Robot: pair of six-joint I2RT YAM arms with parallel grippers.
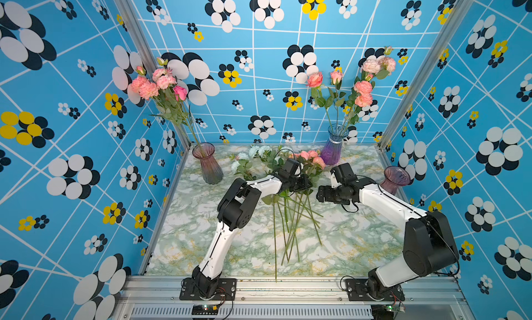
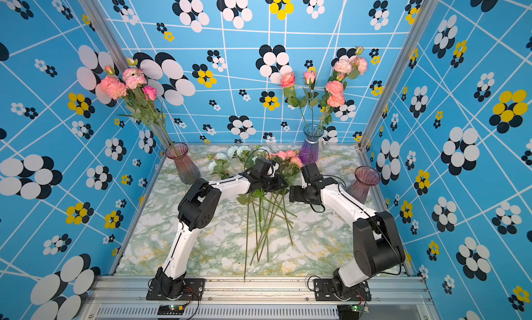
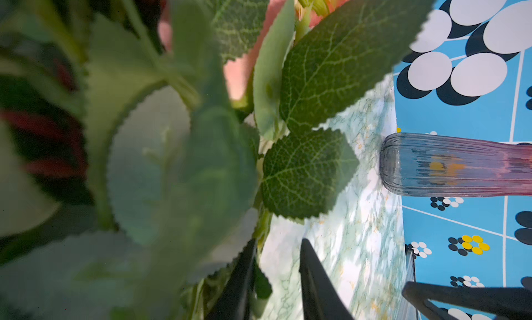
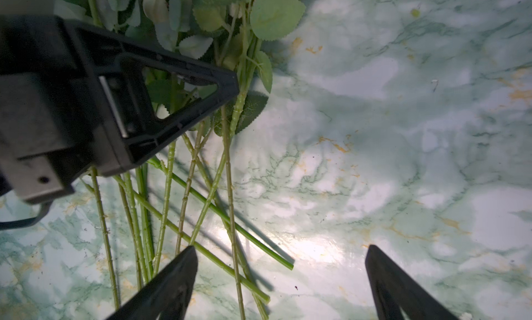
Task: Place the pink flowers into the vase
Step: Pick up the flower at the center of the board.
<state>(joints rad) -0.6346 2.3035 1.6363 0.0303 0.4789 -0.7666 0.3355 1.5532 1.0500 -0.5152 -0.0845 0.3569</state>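
Pink flowers (image 1: 310,156) are seen lying mid-table (image 1: 201,232), stems (image 4: 230,189) toward the front. The left fingers (image 3: 313,275) are held slightly apart among them, and the right fingers (image 4: 172,281) are spread wide alongside.

In both top views the left gripper (image 1: 307,185) (image 2: 283,183) has its fingertips buried among the leaves of the pink flowers (image 1: 312,156), so whether a stem is pinched cannot be told. The wrist camera (image 1: 290,167) behind it covers some blooms. In the left wrist view the leaves (image 3: 172,166) nearest that gripper are a blur hiding most petals. The ribbed vase (image 3: 449,166) beyond it is cut by the frame's edge, rim unseen. In the right wrist view the stems (image 4: 227,189) beside it lose their heads past the edge.
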